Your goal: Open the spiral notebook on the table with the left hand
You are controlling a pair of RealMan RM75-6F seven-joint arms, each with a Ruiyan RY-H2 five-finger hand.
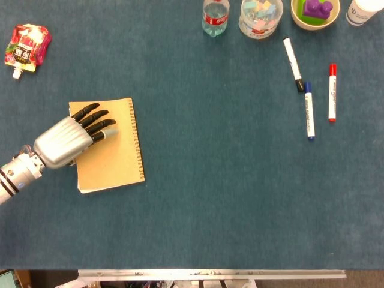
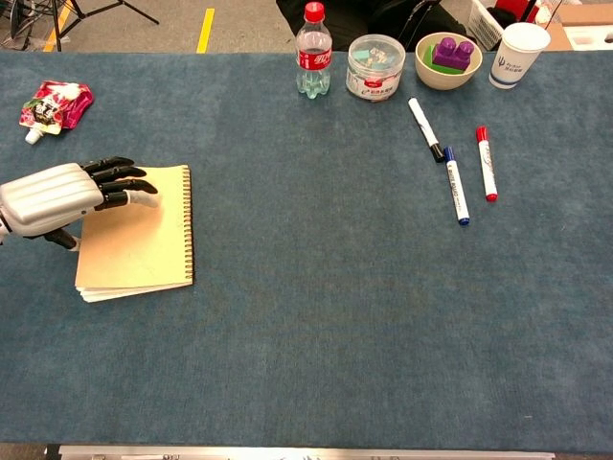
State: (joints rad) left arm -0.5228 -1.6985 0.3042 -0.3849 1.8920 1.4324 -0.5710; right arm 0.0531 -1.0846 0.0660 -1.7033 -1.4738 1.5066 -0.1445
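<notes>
The spiral notebook (image 1: 117, 153) (image 2: 144, 244) lies closed on the blue table, tan cover up, its wire binding along the right edge. My left hand (image 1: 69, 138) (image 2: 67, 196) lies over the notebook's upper left part, silver back up, dark fingers (image 1: 96, 123) stretched side by side toward the spiral. Whether the fingertips press the cover or hover just above it I cannot tell. Nothing is held in the hand. The right hand shows in neither view.
A red snack pouch (image 1: 25, 48) lies at the far left. Along the far edge stand a small bottle (image 1: 215, 17), a clear tub (image 1: 259, 17), a bowl with a purple block (image 1: 315, 12) and a paper cup (image 2: 517, 53). Three markers (image 1: 309, 108) lie at right.
</notes>
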